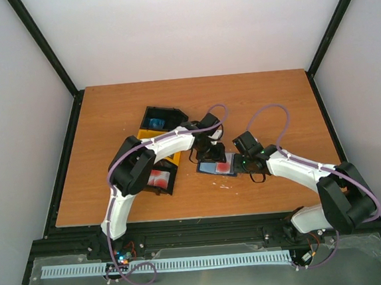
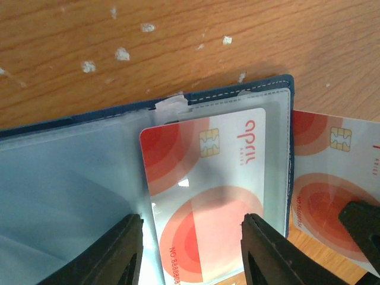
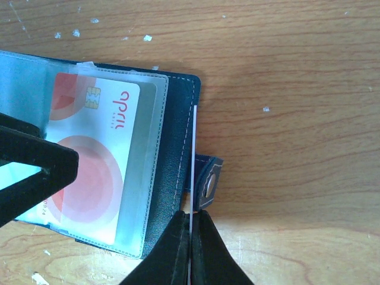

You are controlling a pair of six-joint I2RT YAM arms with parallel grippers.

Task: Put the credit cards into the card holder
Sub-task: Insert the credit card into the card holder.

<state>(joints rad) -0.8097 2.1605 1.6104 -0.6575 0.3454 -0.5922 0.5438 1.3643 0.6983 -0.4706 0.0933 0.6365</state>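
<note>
Top view: the card holder (image 1: 216, 167) lies open on the table (image 1: 109, 123) between the left gripper (image 1: 210, 155) and the right gripper (image 1: 242, 166).

Left wrist: the jaws stand apart over one credit card (image 2: 205, 190) tucked in the holder's clear sleeve.

Right wrist: the jaws pinch a second card (image 3: 193, 154) edge-on at the holder's right side.

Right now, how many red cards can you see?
3 credit cards: one inside the card holder, one pinched by the right gripper beside it, one in the black bin, where more may hide underneath.
</note>
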